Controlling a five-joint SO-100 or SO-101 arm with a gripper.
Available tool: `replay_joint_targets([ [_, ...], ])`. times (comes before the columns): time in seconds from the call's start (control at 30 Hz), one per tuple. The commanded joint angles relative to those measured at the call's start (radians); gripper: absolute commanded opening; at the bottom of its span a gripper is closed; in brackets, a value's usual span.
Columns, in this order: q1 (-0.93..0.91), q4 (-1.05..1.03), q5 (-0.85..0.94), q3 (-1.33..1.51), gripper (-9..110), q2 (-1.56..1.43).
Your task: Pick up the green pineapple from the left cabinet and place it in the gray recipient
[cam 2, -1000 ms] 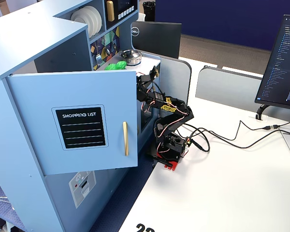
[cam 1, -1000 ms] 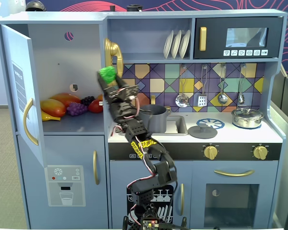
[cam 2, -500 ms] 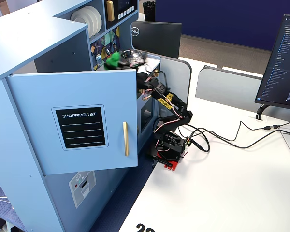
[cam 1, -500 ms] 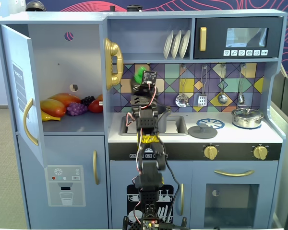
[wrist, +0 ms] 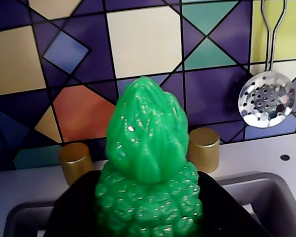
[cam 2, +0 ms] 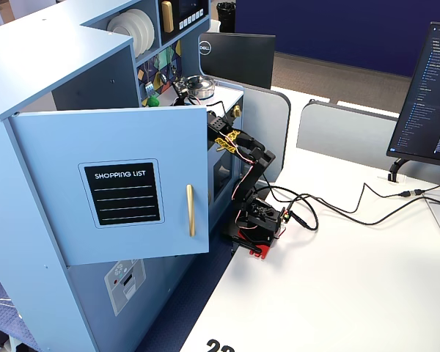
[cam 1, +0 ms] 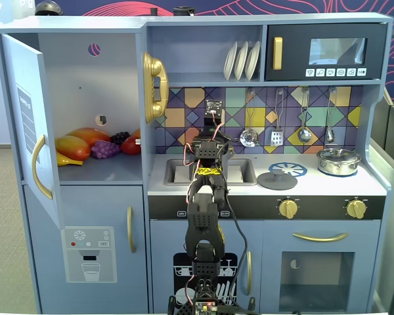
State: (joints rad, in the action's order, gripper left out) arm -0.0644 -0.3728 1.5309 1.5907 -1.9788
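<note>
Green pineapple (wrist: 149, 168) fills the middle of the wrist view: glossy bright green plastic, a bumpy lower body and a pointed, ridged leafy top standing upright. Its base sits between the dark gripper (wrist: 148, 217) parts at the bottom edge, which hug it on both sides, so the jaws look closed around it. In that view it hangs over the gray sink (wrist: 281, 190), in front of two gold tap knobs (wrist: 75, 160) and the tiled backsplash (wrist: 64, 54), with a perforated silver skimmer (wrist: 266, 98) hanging at the right.

In a fixed view facing the toy kitchen, the left cabinet (cam 1: 111, 85) stands with its blue door (cam 1: 27, 125) swung open; on its shelf lie yellow and orange fruit (cam 1: 75, 146), purple grapes (cam 1: 105, 149) and a red piece. To the right, the black arm (cam 1: 205, 216) reaches up over the sink area, its gripper hidden behind the wrist. Further right are a gray disc (cam 1: 277, 180) on the counter and a shiny silver pot (cam 1: 339, 161).

In a fixed view from the side, the kitchen stands against a white desk (cam 2: 337, 293) with cables and a monitor (cam 2: 425, 95).
</note>
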Motion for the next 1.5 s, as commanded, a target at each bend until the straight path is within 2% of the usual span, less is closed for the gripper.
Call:
replay_joint_targets([
  [0.0,0.025,0.049,-0.025,-0.095,25,0.018],
  [0.1,0.028,0.040,-0.026,-0.101,35,0.017],
  [0.2,0.026,0.012,-0.014,-0.104,34,-0.008],
  [0.33,0.023,-0.075,0.008,-0.083,24,-0.109],
  [0.5,0.086,-0.400,-0.118,0.061,0,-0.445],
  [0.57,0.106,-0.499,-0.161,0.173,0,-0.592],
  [0.63,0.109,-0.600,-0.126,0.287,0,-0.712],
  [0.77,0.121,-0.795,-0.143,0.480,0,-0.842],
  [0.9,0.133,-0.782,-0.137,0.759,0,-0.913],
  [1.2,0.098,-0.545,-0.071,1.258,0,-0.917],
  [1.33,0.072,-0.551,0.018,1.365,0,-0.939],
  [1.47,0.055,-0.664,0.069,1.407,0,-0.994],
])
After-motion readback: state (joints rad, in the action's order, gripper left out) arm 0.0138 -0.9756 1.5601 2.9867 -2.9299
